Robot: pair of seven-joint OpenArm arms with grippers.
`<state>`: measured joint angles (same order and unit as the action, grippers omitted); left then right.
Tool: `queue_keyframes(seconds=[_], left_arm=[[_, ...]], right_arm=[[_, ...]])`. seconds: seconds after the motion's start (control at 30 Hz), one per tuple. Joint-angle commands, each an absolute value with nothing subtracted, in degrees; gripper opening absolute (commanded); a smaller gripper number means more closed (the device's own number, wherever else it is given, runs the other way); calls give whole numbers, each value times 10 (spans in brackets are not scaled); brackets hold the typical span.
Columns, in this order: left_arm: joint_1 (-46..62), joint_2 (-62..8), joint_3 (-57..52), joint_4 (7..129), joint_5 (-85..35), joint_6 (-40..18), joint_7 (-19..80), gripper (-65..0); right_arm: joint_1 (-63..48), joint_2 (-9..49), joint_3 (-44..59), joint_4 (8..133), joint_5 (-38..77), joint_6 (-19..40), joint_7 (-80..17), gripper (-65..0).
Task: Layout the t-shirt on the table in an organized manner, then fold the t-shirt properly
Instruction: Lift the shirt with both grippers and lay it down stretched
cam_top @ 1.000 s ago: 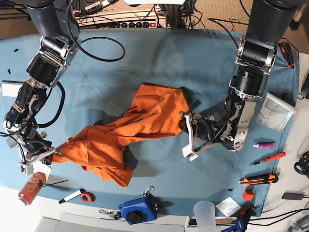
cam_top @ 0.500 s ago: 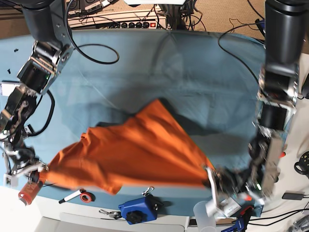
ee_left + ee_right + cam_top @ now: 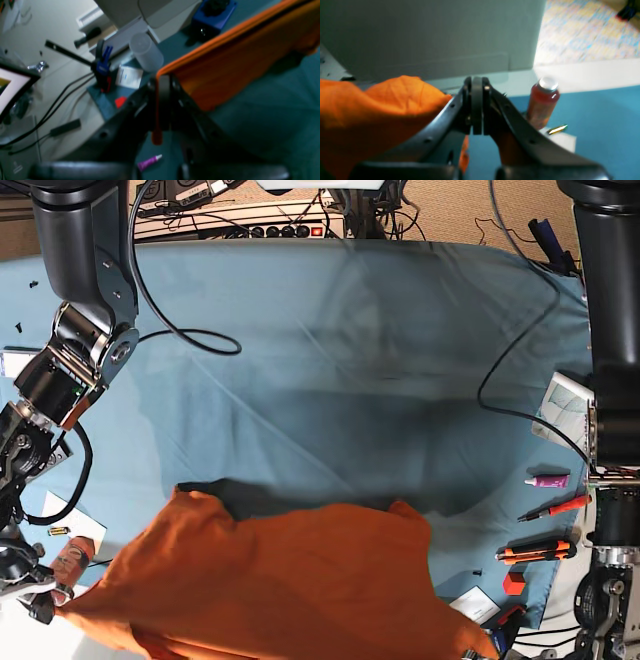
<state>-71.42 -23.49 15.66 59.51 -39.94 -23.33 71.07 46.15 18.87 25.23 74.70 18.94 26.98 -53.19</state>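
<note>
Here, largest first.
Table: the wide table under a smooth teal-blue cloth [image 3: 330, 350] fills the base view; its far and middle stretches lie bare apart from a looping black cable [image 3: 180, 330] on that view's left and another [image 3: 520, 370] on its right.
T-shirt: the plain bright orange cotton t-shirt [image 3: 280, 580] hangs stretched between the two arms over the near edge of the table, its upper edge running roughly level from near the base view's lower left toward the lower right; its lower part runs out of the picture.
Right gripper: the right gripper [image 3: 476, 105] has its black jaws pressed together, with orange cloth bunched at its side and a strip showing beneath; it sits at the near left corner of the base view, past the table's white edge.
Left gripper: the left gripper [image 3: 162, 100] is clamped on a thin hem of the t-shirt, a tail of it hanging below the jaws.
Near right edge: a frosted plastic cup [image 3: 146, 52], a blue clamp-like tool [image 3: 103, 66] and a blue box [image 3: 215, 12] crowd that edge.
Near left corner: a red bottle with a silver cap [image 3: 542, 102] stands just beside the right gripper.
Small items: a purple tube [image 3: 547, 480] and orange-handled tools [image 3: 540, 552] lie along the right margin.
</note>
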Motion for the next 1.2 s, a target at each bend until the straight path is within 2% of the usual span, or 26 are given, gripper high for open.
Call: queue_keyframes(seconds=[0.0,0.1,0.27,0.57,0.87,1.03,1.17], left_arm=[[-735,-241,152,601,-403,-229,719,-650],[-717,-247,152,601,-422,-229,738,-650],[-658,-277,152,601,-458,-229,755,-650],[-507,-335,152,647,-494,-230,767,-650],[-304,-319,121,767,-469,-235,762,-650],[-204,-280,54,847,-416,-207,738,-650],[-164,-253,8,882,-409,-204,729,-650]], right_arm=[[484,203,257,756,207,267,-520,-650],[484,222,259,757,257,267,-561,-650],[480,260,260,757,332,280,-694,-650],[387,295,260,765,400,301,-754,-650],[195,291,273,868,405,309,-753,-650],[108,264,348,870,406,314,-713,-650],[65,225,410,870,414,356,-685,-650]])
